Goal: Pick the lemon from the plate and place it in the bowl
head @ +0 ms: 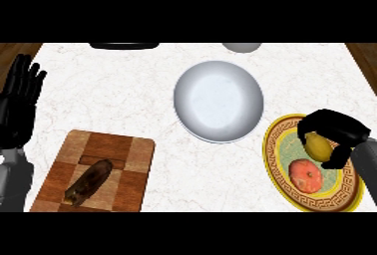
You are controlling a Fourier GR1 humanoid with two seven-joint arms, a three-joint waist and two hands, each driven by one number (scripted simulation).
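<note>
The right hand (337, 130) is over the upper part of the yellow-rimmed patterned plate (278, 172) at the right side of the white marbled worktop (132, 99), its fingers and thumb curled round the lemon (317, 146). The lemon shows below the curled fingers, over the plate's green centre; whether it rests on the plate or is lifted clear cannot be told. A red, tomato-like fruit (305, 175) lies on the same plate, just below the lemon. The white bowl (219, 101) stands to the upper left of the plate, its rim near the plate's edge. The left hand (19, 102) is at the left edge of the view, open, fingers straight and pointing up, holding nothing. A wooden cutting board (125, 149) lies at lower left with a dark brown elongated item (88, 182) on it. Two partly visible objects sit at the far edge, one dark (123, 45), one pale (242, 47).
</note>
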